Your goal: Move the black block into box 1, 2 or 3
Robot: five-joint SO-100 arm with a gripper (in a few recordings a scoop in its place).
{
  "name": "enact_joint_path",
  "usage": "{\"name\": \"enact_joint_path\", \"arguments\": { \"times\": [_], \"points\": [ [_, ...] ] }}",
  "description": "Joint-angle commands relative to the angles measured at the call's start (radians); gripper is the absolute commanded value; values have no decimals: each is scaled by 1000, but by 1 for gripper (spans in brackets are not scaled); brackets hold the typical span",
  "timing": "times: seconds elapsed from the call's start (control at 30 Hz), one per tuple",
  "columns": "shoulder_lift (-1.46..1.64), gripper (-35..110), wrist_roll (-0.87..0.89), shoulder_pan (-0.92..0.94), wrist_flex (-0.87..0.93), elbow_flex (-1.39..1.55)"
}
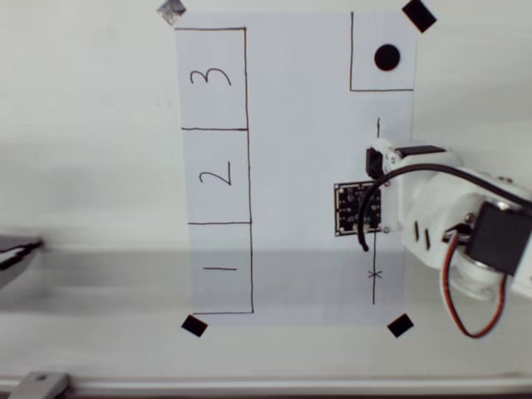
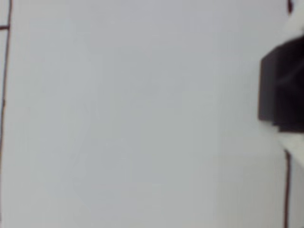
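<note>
One black block (image 2: 281,92) sits at 3 o'clock in the wrist view, apparently at the pincer (image 1: 366,208), whose closure I cannot tell, with box 1 (image 1: 221,268) lying well apart toward 8 o'clock overhead.

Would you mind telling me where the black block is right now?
In the wrist view, the black block sits at the right edge, on the white paper beside a drawn pen line, far from the box outlines at the left edge.
</note>
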Motion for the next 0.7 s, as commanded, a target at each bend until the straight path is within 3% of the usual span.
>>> {"name": "enact_joint_path", "arguments": {
  "times": [0.0, 0.2, 0.67],
  "points": [
    [75, 0, 34, -23, 37, -57],
    [74, 0, 137, -78, 124, -193],
    [-20, 0, 314, -196, 126, -419]
  ]
}}
